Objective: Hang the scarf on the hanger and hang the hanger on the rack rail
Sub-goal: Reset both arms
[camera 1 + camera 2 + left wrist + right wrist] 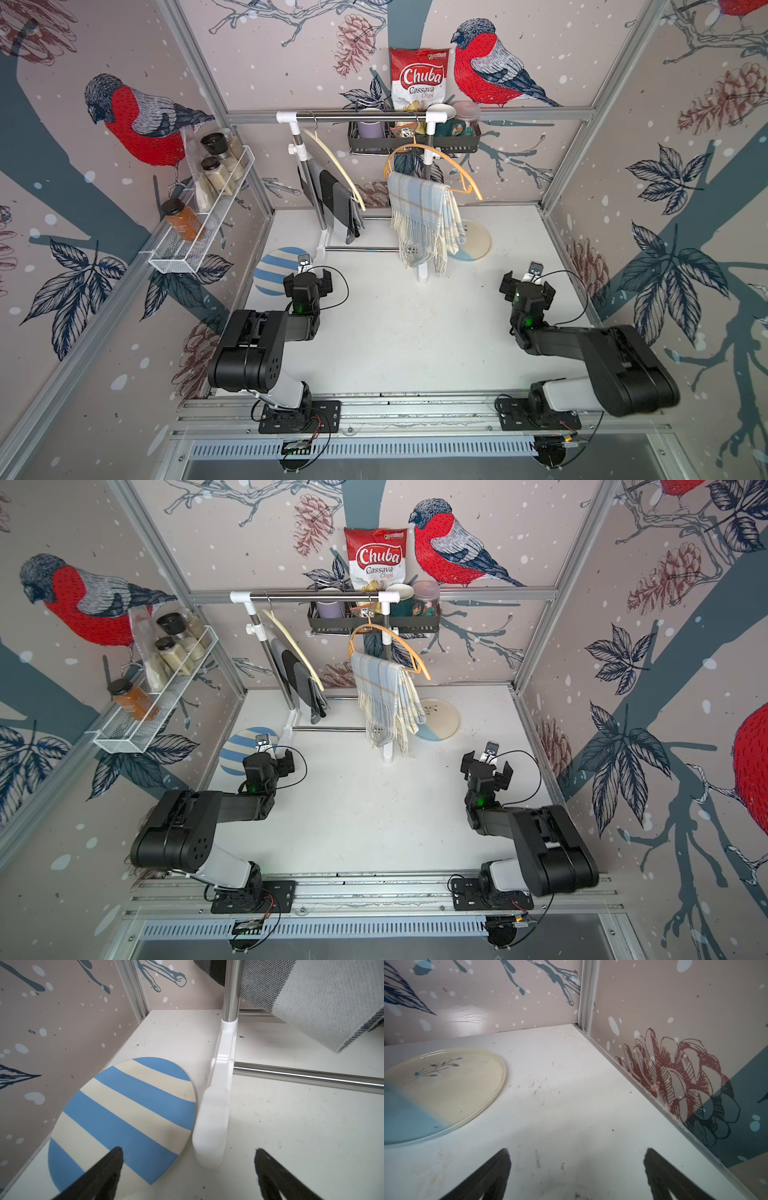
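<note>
A pale blue and cream plaid scarf (419, 208) (384, 688) with fringed ends is draped over the bar of an orange hanger (467, 176) (417, 658) hooked on the rack's rail. A grey and black scarf (332, 199) (311, 1001) hangs on a cream hanger (336, 164) to its left. My left gripper (308, 275) (188, 1149) stands open low over the table by the rack's left foot, holding nothing. My right gripper (527, 282) (577, 1150) is open over bare table near the right wall, also with nothing in it.
A striped blue and cream plate (268, 274) (124, 1115) lies by the rack's white foot (214, 1126). A cream and blue plate (473, 245) (442, 1088) lies behind the plaid scarf. A black basket (415, 143), a chips bag (419, 79) and a wire spice shelf (199, 224) hang on the walls.
</note>
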Motion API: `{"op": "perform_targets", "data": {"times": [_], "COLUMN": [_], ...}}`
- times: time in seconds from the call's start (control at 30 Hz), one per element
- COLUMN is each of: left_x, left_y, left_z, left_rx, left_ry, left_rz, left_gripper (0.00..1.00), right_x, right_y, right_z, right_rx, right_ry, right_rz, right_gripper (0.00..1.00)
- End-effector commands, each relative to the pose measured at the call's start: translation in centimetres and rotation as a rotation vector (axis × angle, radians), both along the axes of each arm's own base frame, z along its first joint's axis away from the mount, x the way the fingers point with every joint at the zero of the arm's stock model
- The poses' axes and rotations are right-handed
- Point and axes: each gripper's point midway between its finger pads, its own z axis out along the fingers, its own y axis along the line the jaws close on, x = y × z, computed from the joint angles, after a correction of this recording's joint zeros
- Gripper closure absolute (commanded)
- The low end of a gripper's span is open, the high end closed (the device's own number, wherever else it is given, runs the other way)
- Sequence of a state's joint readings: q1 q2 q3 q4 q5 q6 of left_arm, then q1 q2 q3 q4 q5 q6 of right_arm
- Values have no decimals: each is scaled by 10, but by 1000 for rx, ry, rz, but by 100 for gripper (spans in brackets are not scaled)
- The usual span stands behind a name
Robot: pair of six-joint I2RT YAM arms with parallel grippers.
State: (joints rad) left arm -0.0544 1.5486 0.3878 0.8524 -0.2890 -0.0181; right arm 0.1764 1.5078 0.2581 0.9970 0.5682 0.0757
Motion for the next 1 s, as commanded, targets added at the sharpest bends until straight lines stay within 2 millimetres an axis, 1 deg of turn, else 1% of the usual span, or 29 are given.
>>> {"op": "perform_targets", "data": {"times": [0.0,0.07,0.1,0.13,0.17,0.33,0.63,0.97], "left_x": [4,4,4,4,4,4,5,4], "left_y": [0,0,0,0,0,0,0,0], "left_z": [10,10,10,10,10,10,11,10], "left_rx": [7,6,7,6,6,6,6,7], "left_ry": [-39,-39,-39,-39,-40,-41,-42,-40], "left_rz": [-10,-8,-8,-8,-8,-9,-10,-10], "left_gripper": [3,3,3,3,3,3,3,3], "right_x": [19,32,33,36,36,32,33,37], "right_y": [4,0,5,7,8,8,9,12], "right_z": [13,11,7,7,2,7,8,3], "right_rx": [44,116,123,127,135,132,126,137], "right_ry": [-39,-21,-10,2,34,13,10,31], "right_rz": [55,100,140,160,168,168,170,197], "right_gripper": [0,0,0,0,0,0,0,0]}}
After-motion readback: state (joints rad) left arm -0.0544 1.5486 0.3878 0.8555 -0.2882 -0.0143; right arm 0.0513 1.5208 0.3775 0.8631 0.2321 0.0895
